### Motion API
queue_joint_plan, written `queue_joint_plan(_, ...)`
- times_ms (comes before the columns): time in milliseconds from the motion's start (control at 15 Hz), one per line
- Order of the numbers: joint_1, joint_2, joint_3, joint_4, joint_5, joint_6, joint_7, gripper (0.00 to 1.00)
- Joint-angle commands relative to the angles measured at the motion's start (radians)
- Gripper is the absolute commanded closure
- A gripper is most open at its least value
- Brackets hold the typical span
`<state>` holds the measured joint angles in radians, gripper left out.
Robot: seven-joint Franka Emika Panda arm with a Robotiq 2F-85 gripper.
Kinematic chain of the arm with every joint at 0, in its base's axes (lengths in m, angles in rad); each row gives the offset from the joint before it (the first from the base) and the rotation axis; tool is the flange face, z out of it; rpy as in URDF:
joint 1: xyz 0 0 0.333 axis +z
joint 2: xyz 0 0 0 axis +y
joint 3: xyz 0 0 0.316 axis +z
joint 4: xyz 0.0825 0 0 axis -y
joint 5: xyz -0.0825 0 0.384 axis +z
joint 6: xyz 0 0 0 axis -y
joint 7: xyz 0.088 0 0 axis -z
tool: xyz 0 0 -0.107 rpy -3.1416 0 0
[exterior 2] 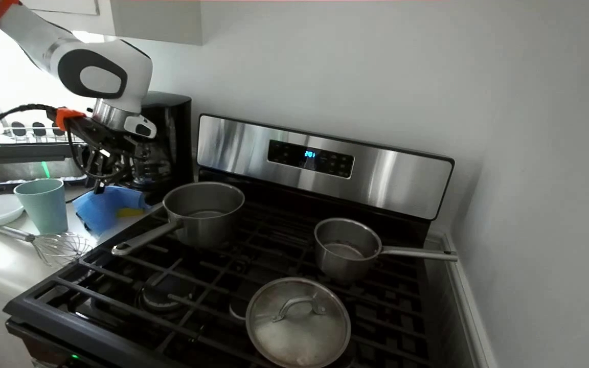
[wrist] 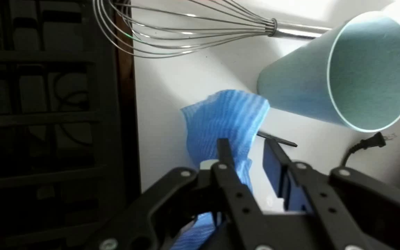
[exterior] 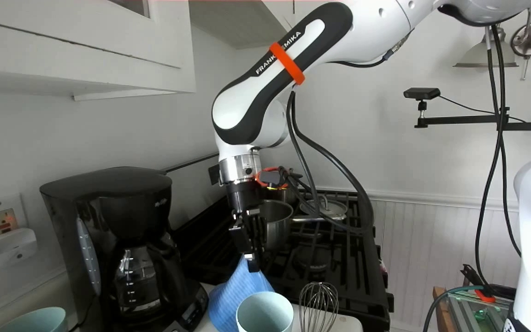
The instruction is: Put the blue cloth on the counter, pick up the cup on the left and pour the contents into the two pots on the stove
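The blue cloth (wrist: 221, 119) lay on the counter (wrist: 161, 139), creased and peaked up just below the gripper (wrist: 248, 148), whose fingers (wrist: 225, 152) stood partway apart with nothing visibly clamped between them; whether one of them brushed the cloth, I couldn't tell. It looked thin, soft and light — likely to sag and fold, with nothing to break — so a pinch on that raised peak seemed surer than one on a flat edge. The cup (exterior 2: 45, 209) stood upright just beside it, probably stiff, light plastic and perhaps slippery; a grip across opposite walls, below the rim, seemed best for pouring into the pots (exterior 2: 206, 229) on the stove (exterior 2: 85, 332). What the cup held couldn't be made out.
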<state>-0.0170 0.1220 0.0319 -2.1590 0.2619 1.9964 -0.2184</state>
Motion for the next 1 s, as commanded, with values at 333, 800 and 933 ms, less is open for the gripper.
queue_joint_plan(333,-0.001,-0.059,0.012,-0.013,0.202,-0.077,-0.151,0.03)
queue_joint_plan(800,0.015,-0.087,0.016,-0.026,0.117,-0.069,-0.274,0.0)
queue_joint_plan(933,0.023,-0.09,0.021,-0.041,0.064,-0.091,-0.331,0.0)
